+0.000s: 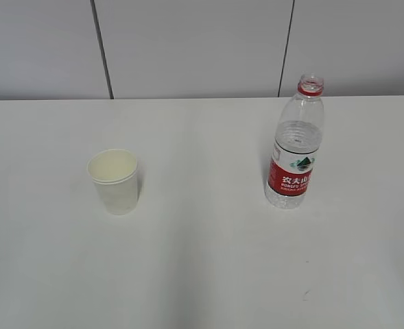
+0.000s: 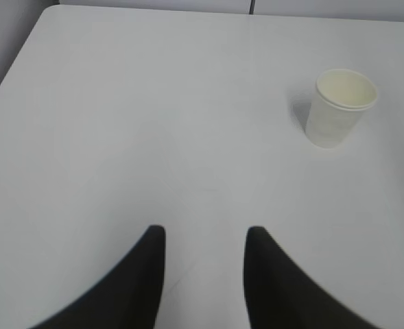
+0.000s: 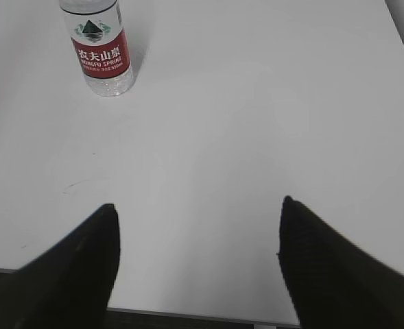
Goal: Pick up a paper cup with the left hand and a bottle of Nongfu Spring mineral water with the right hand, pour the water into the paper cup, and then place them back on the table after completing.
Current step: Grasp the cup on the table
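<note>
A white paper cup (image 1: 114, 181) stands upright on the white table (image 1: 202, 274), left of centre; it also shows in the left wrist view (image 2: 339, 108), far ahead and to the right of my left gripper (image 2: 205, 232), which is open and empty. A clear uncapped Nongfu Spring bottle (image 1: 295, 147) with a red label stands upright right of centre, holding clear water (image 1: 297, 135). In the right wrist view the bottle (image 3: 100, 49) is far ahead and left of my right gripper (image 3: 197, 204), open and empty near the table's front edge. Neither arm shows in the exterior view.
A grey panelled wall (image 1: 202, 48) runs behind the table's far edge. The table's front edge (image 3: 188, 314) lies just under my right gripper. A small dark mark (image 3: 75, 185) is on the tabletop.
</note>
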Robot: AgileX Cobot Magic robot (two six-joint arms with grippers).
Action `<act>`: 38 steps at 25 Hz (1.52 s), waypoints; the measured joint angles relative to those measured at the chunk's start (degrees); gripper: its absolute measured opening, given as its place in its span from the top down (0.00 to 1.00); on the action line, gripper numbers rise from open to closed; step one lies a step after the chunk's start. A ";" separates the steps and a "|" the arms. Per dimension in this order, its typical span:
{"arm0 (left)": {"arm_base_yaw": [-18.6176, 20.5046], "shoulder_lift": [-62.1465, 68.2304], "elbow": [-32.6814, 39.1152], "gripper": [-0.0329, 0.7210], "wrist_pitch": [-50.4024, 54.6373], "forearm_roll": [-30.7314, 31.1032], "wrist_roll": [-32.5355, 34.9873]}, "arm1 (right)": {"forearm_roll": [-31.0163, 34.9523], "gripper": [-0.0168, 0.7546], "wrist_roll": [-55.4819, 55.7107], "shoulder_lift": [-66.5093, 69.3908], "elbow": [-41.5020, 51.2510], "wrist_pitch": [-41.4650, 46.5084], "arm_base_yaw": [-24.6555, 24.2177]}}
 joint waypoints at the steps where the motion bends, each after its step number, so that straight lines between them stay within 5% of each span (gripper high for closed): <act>1: 0.00 0.00 0.00 0.63 0.00 0.00 0.00 | 0.00 0.29 0.00 0.00 0.00 0.00 0.00; 38: 0.00 2.06 -1.28 0.63 -4.63 -0.46 0.00 | -0.15 0.29 0.00 0.00 -0.24 -0.15 0.00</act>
